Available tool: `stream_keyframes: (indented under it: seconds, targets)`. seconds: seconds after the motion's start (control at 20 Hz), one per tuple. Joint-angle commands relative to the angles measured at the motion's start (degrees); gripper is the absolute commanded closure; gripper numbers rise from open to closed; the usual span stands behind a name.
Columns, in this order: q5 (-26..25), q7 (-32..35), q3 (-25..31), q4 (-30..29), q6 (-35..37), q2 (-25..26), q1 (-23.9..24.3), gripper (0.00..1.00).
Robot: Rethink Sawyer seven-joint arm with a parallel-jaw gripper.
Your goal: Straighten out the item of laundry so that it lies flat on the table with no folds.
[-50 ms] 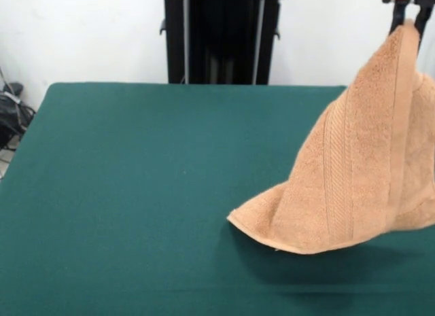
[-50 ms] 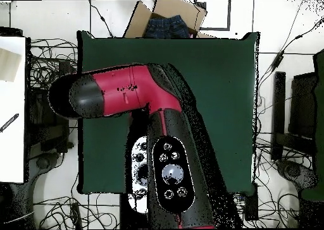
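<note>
The item of laundry, a light orange-tan towel, hangs in a cone at the right of the front view. My gripper is shut on its top corner at the upper right edge. A woven band stripe runs down the cloth. The towel's lower edge spreads left just over the green table and casts a shadow; I cannot tell whether it touches. In the overhead view my red and black arm reaches over the table and hides both the gripper and the towel.
A cardboard box holding dark blue cloth sits past the table's top edge in the overhead view. Cables and dark gear lie off the table's left side in the front view. Green tabletop stretches left of the towel.
</note>
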State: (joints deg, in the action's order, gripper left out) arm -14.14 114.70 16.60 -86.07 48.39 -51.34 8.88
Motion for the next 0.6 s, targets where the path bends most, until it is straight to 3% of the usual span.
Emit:
stream_keyframes:
  seconds: [0.05, 0.25, 0.45, 0.6]
  targets:
    - [2.4, 7.0, -1.8, -8.6, -3.5, -2.2, 1.0, 1.0]
    - [3.8, 4.0, -0.4, -11.8, -5.1, -4.1, 3.3, 1.0]
    - [8.6, -6.4, 3.0, -23.3, -6.8, -11.8, 11.2, 1.0]
    - [10.5, -9.4, 3.9, -26.3, -4.7, -15.3, 13.4, 1.0]
